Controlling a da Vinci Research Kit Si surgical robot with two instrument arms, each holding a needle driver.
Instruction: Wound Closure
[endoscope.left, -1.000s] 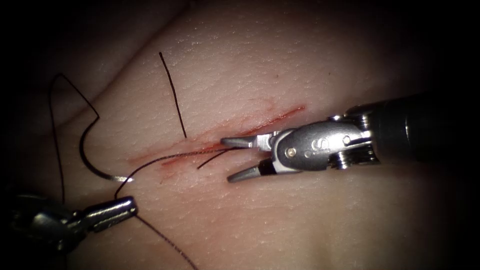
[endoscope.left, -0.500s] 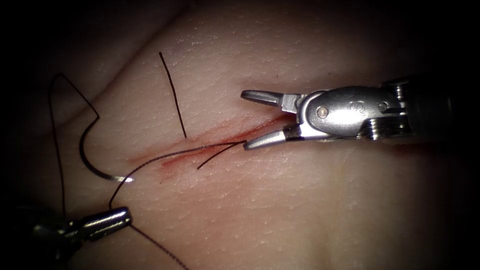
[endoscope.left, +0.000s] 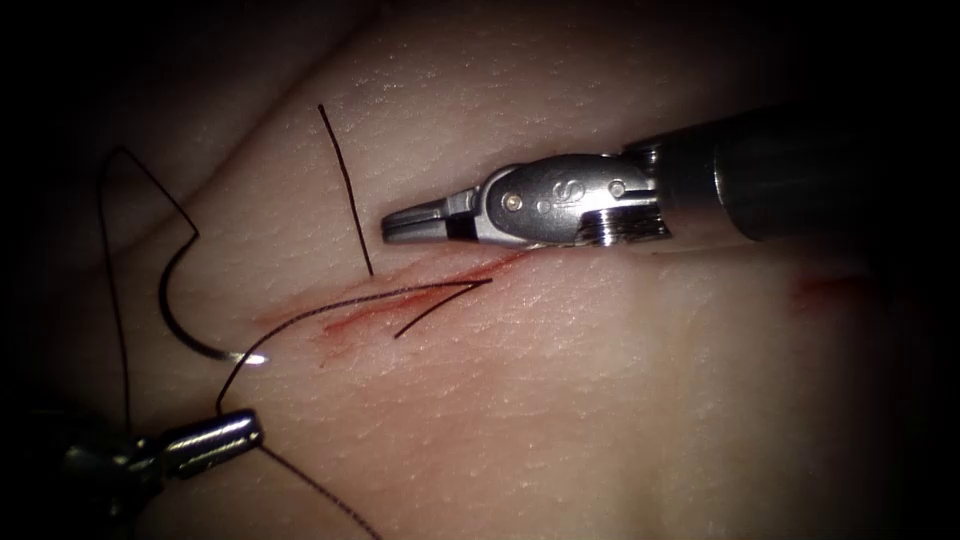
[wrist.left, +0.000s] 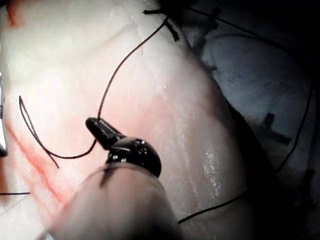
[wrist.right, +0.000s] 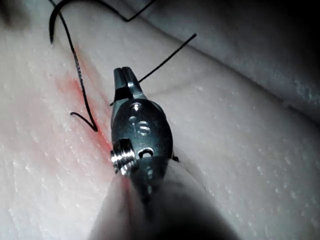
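**Curved steel needle (endoscope.left: 172, 300) idle left of the cut**

Lying loose on the pale pork-belly tissue (endoscope.left: 560, 400), left of the red-stained cut (endoscope.left: 420, 287). Held by neither tool, and not seen piercing the surface.

Right pincer (endoscope.left: 392, 230): gaping astride the thread's loose tail a second ago, then raised above the cut while open. Now closed on nothing, tips just beside the straight black cut end of thread (endoscope.left: 345, 190).

Left pincer (endoscope.left: 238, 432): clenched on the dark thread (endoscope.left: 330, 316) below the needle's point, barely shifted.

Judged from this: tail left ungrasped, thread slack along the cut.
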